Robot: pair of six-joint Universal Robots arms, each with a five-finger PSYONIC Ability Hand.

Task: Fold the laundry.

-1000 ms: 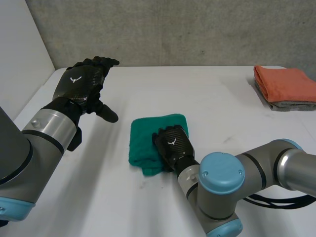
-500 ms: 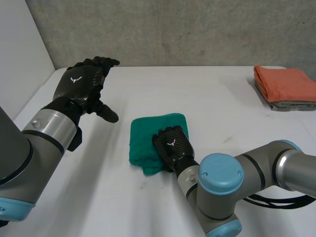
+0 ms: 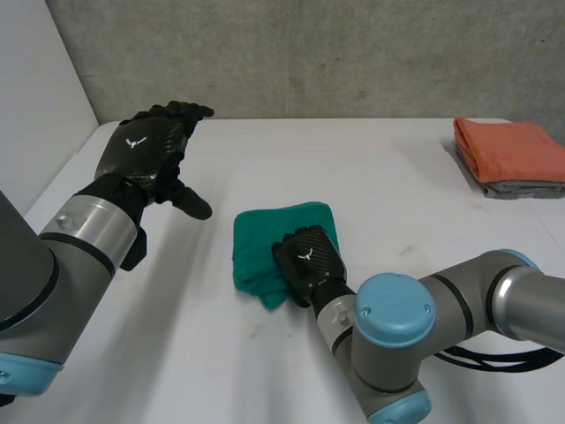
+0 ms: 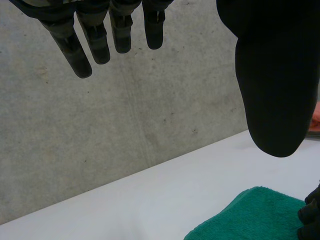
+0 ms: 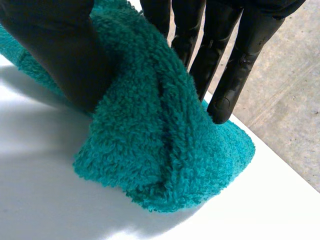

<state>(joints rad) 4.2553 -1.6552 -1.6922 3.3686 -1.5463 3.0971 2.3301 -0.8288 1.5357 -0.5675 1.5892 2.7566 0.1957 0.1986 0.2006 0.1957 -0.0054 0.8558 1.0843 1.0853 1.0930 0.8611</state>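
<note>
Folded green towel (image 3: 267, 237) on white table (image 3: 388, 177), near corner pinched between thumb and fingers of right hand (image 3: 311, 261), left hand (image 3: 146, 152) well apart, fingers straight, empty.

You're working at a robotics lab bench: a bare white table (image 3: 380, 168) backed by a raw concrete wall (image 3: 309, 53), a plain white panel (image 3: 35, 97) at its side, two grey robot arms (image 3: 441, 309) reaching over it, and a green towel (image 3: 260, 243) and a folded orange cloth (image 3: 512, 148) lying on top.
</note>
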